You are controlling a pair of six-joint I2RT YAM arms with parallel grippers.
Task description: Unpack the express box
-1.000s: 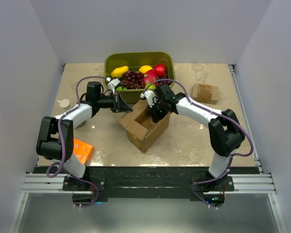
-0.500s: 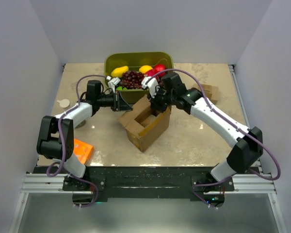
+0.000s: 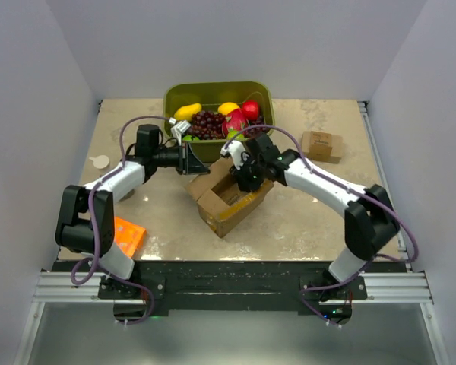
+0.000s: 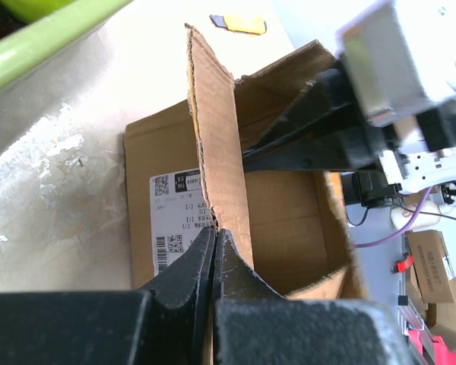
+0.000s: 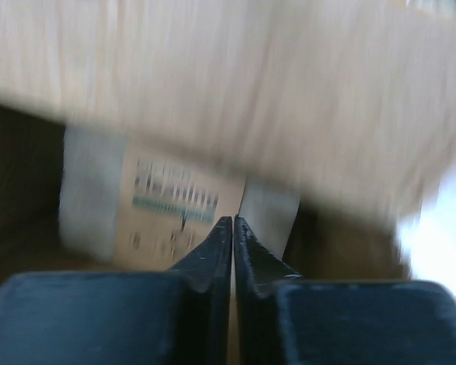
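The cardboard box (image 3: 232,213) sits open in the middle of the counter (image 3: 304,217), just in front of the green bin (image 3: 213,90) of fruit. My left fingers (image 4: 213,243) are clamped tight on the edge of one raised flap (image 4: 216,137), right beside the white label (image 4: 175,220). My right fingers (image 5: 232,228) reach down inside the box, pressed almost together with only a sliver between the tips. That view is blurred, and I see nothing between them. A small brown box (image 3: 321,145) lies well off to the right.
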